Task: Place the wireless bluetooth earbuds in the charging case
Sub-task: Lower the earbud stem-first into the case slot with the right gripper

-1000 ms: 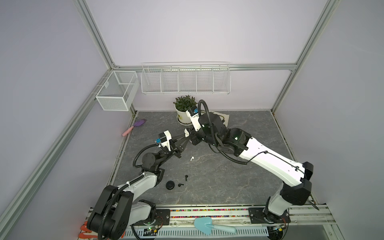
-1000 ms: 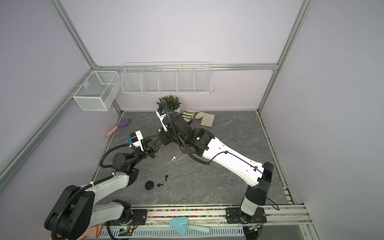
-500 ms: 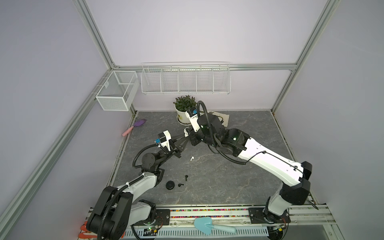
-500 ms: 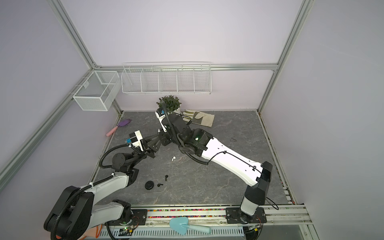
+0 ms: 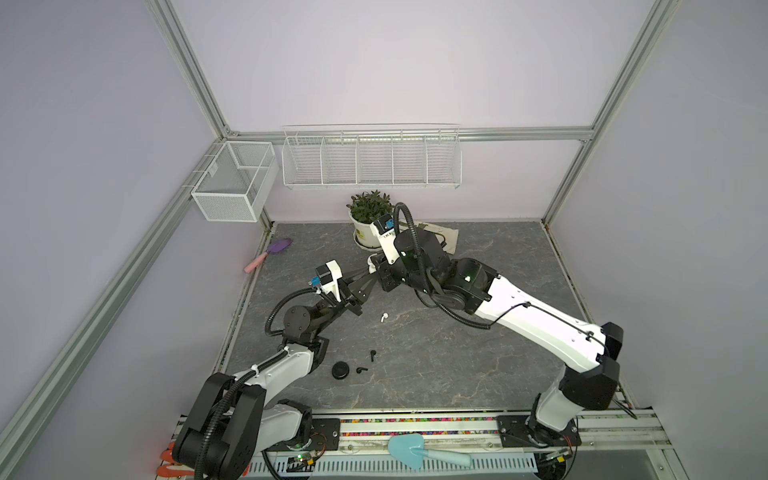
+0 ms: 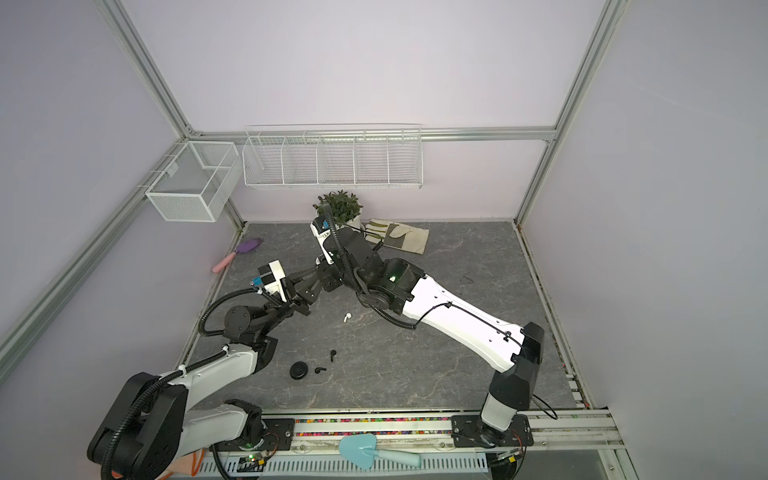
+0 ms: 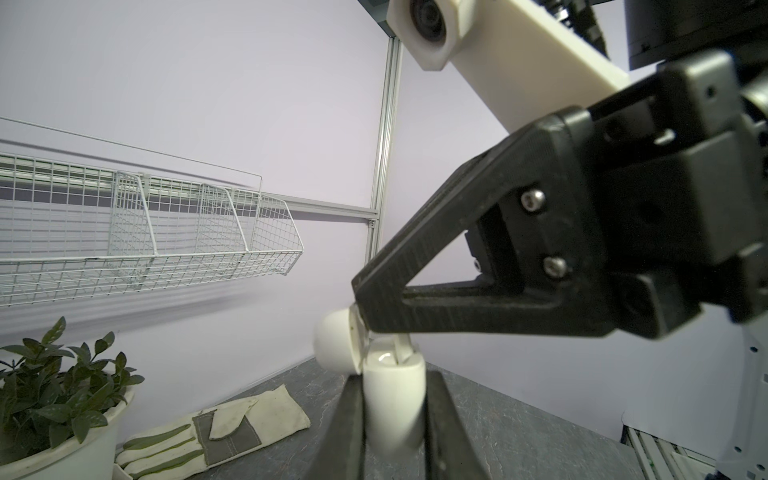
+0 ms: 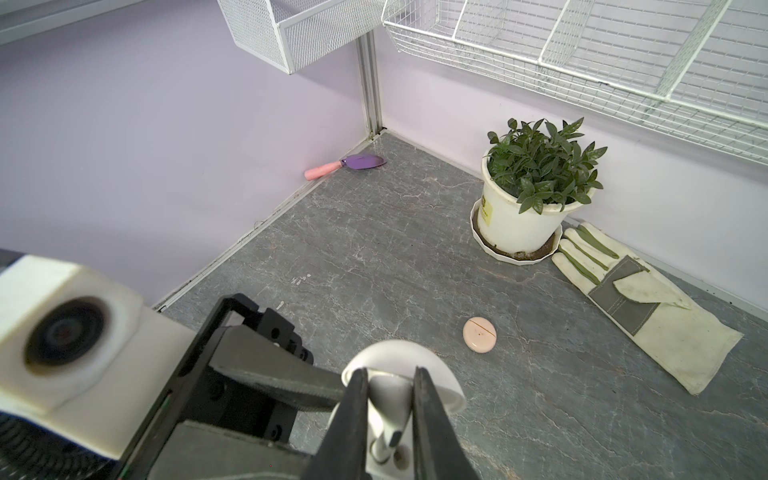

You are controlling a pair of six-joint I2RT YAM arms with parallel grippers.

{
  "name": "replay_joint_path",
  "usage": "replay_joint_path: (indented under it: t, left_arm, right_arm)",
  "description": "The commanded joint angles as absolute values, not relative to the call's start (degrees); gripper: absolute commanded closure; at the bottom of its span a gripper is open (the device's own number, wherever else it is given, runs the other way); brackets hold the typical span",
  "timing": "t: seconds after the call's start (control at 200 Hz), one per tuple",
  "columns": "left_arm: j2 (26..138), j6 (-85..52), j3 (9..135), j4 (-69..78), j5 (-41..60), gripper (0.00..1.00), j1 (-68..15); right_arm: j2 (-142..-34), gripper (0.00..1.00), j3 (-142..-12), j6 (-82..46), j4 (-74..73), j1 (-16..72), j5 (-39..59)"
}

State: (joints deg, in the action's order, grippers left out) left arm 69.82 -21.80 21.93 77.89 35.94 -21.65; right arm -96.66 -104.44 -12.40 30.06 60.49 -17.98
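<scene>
My left gripper [image 7: 394,386] is shut on a white charging case [image 7: 392,415] held above the table, its lid [image 7: 336,345] hinged open. My right gripper [image 8: 390,374] is shut on a white earbud [image 8: 388,415], whose stem points down into the case's open top. In both top views the two grippers meet tip to tip, left [image 5: 368,276] and right [image 5: 380,276]. Another white earbud [image 5: 383,317] lies on the table. Nearer the front lie two black earbuds [image 5: 372,354] [image 5: 362,369] beside a round black case [image 5: 340,370]. A pink case [image 8: 479,335] lies shut on the table.
A potted plant [image 5: 370,216] and a work glove [image 6: 399,235] sit at the back. A purple trowel [image 5: 270,251] lies by the left wall and a teal trowel [image 5: 415,451] on the front rail. Wire baskets [image 5: 370,158] hang on the back wall.
The right arm has edged slightly to the left. Both grips are unchanged.
</scene>
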Motion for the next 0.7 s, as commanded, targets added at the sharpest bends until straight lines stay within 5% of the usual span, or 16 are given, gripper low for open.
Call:
replay_joint_path:
  t: [0.0,0.695]
  left_arm:
    - [68.07,-21.42,21.66,81.11,34.94,1.00,-21.73]
    - [67.45,-21.18,21.54,81.12,34.85,1.00,-21.77]
  right_arm:
    - [-95.83,0.81,-102.79,-12.47,31.18,60.77,-17.91]
    - [-94.88,0.77,-102.06,-12.40,31.10,60.48,-14.88]
